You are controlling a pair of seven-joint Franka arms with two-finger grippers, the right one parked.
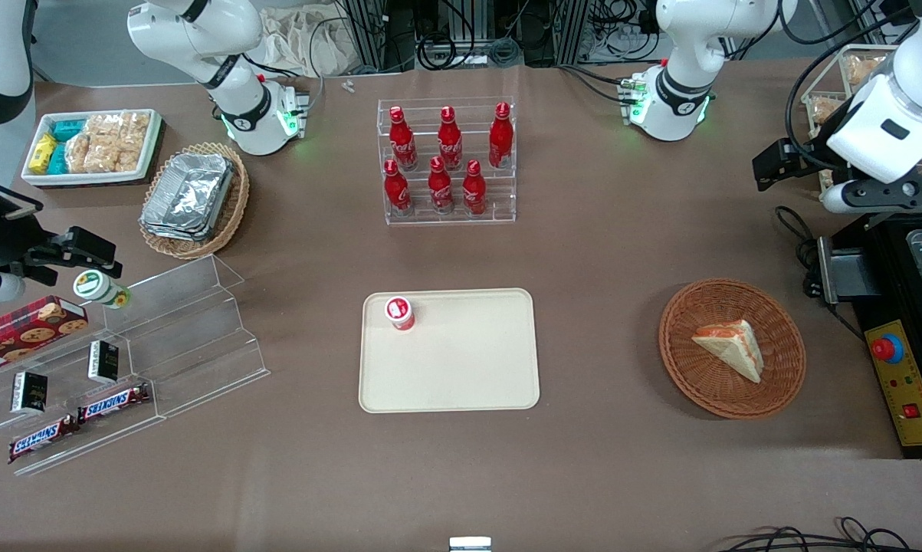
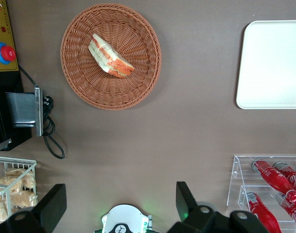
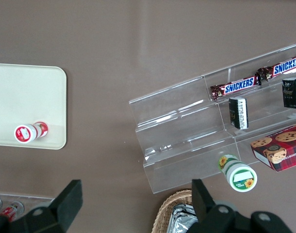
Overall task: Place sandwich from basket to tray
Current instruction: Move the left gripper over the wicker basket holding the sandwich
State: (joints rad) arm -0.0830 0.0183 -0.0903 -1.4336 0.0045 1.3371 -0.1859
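Sandwich: the sandwich (image 1: 733, 347) lies in the basket (image 1: 690, 376), a pale wedge with red-orange filling along one edge; nothing touches it.
Basket: round reddish-brown wicker, on the table toward the working arm's end, well apart from the tray (image 1: 461, 376).
Tray: cream, flat on the table near the middle; a small red-and-white cup (image 1: 400, 313) stands in one of its corners.
Gripper: the gripper (image 2: 120, 208) hangs high above the table, its two dark fingers (image 2: 186, 196) spread wide with nothing between them.
Sandwich to gripper: well apart; the sandwich sits far below and nearer the front camera than the gripper.
Left wrist view: shows the spread fingers, the sandwich's layered edge (image 2: 110, 56) and the basket's weave (image 2: 85, 73).
Front and right wrist views: show the cup on the tray; the left wrist view catches only a bare part of the tray (image 2: 271, 63).
Surface: brown table (image 1: 598, 253) carrying a clear rack of red bottles (image 1: 445, 161), with a control box with a red button (image 1: 887, 349) at the working arm's end.
Room: cables and metal frames past the table's edge.
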